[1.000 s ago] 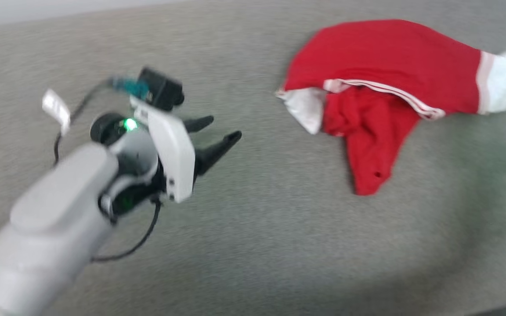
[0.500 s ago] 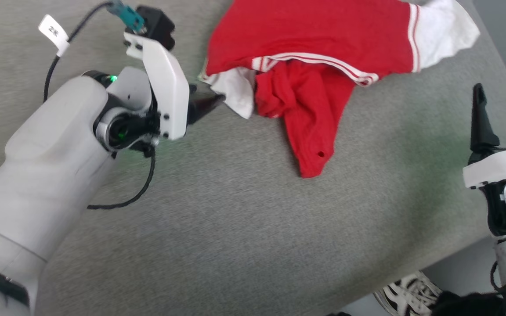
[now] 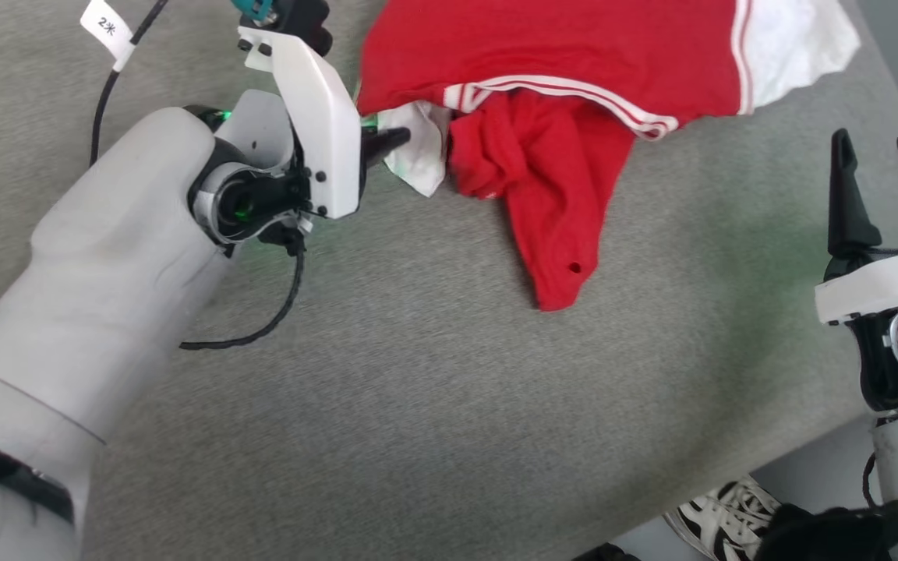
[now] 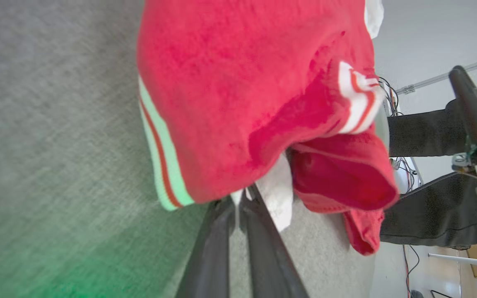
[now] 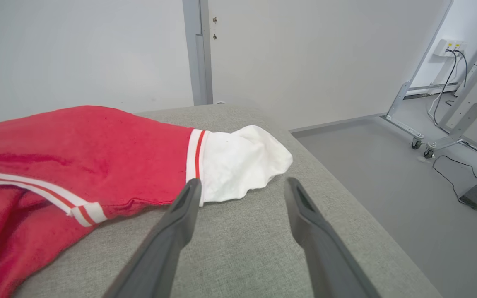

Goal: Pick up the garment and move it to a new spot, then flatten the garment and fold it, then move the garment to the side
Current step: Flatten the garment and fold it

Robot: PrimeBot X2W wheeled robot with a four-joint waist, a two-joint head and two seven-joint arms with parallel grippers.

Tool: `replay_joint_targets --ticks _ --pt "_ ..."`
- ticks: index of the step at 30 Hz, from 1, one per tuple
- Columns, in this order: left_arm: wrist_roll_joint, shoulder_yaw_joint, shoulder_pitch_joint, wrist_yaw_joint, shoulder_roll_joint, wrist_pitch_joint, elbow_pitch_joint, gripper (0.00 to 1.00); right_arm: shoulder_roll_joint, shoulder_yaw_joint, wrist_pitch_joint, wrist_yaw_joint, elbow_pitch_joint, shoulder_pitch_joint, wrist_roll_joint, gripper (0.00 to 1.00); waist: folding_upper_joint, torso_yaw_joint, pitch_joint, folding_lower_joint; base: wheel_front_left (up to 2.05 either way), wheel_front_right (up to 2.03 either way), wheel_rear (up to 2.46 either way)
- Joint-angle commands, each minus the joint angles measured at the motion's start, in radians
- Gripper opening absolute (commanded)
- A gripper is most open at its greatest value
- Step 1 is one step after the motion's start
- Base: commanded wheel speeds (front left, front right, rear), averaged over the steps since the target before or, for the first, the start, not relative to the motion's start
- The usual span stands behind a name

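One white sleeve of garment (image 3: 558, 47) pinched between left fingers (image 4: 213, 240); right fingers (image 5: 304, 215) spread wide near other sleeve.

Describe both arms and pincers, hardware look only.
Left pincer and right pincer: two long, tapered dark fingers each, mounted on a white bracket. The left forearm is a pale grey shell with a green light, a looping black cable and a white cable tag marked "2米".

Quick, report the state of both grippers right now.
Left gripper: jaws closed, pinching the white sleeve edge of the garment.
Right gripper: jaws open, holding nothing.
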Motion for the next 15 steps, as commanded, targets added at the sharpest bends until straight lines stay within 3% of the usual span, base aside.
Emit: replay_joint_targets --ticks 1,6,15 --pt "-0.006 0.002 -0.011 0.003 0.017 -0.016 -0.005 0.00 0.002 -0.006 0.005 0.000 -0.010 0.015 -0.009 1.00 0.0000 0.021 -0.008 -0.0001 0.00 0.00 0.00" --pt "-0.050 0.019 -0.003 0.003 0.085 -0.071 -0.080 0.00 -0.012 -0.028 0.030 0.000 -0.047 0.032 -0.026 1.00 0.0000 0.098 -0.045 -0.0001 0.00 0.00 0.00" --pt "-0.024 -0.038 0.079 0.003 0.340 -0.109 -0.255 0.00 -0.021 -0.036 0.101 0.000 -0.122 0.075 -0.057 1.00 0.0000 0.220 -0.119 -0.0001 0.00 0.00 0.00"
